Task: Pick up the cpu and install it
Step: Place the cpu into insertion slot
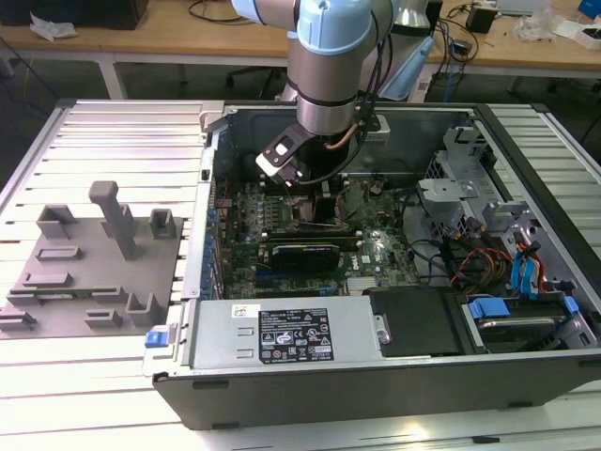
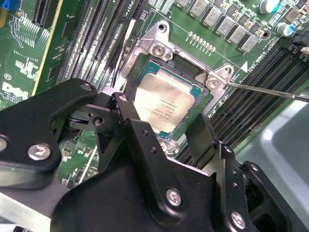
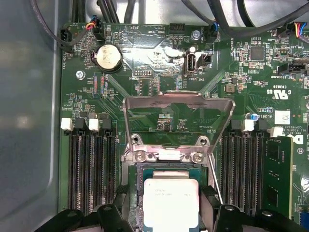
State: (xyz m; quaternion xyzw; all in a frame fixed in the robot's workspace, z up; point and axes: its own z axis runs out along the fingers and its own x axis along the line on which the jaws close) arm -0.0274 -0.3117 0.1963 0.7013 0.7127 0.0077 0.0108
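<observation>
Nearest us in the second wrist view, the gripper [image 2: 161, 123] straddles the cpu [image 2: 166, 104], which lies in the open socket [image 2: 161, 48]; whether it clamps the chip we cannot tell. Beyond, the motherboard [image 1: 376, 249] sits inside the case [image 1: 376, 385], mid-frame in the exterior view.

The exterior view looks down from high beside the open dark-grey metal computer case [image 1: 376, 381]. It stands far enough back to take in the whole case, the pale ribbed metal worktop [image 1: 103, 132] and the silver-and-blue robot arm [image 1: 329, 66] reaching in. The first wrist view faces almost straight down, close over the green motherboard [image 3: 145, 72]. The second wrist view sits closer still, slanting across the board past the black gripper [image 2: 159, 116]. Both wrist views share the silvery square cpu [image 3: 170, 203] [image 2: 164, 96]. The exterior view takes in that same board [image 1: 376, 249] from afar.
</observation>
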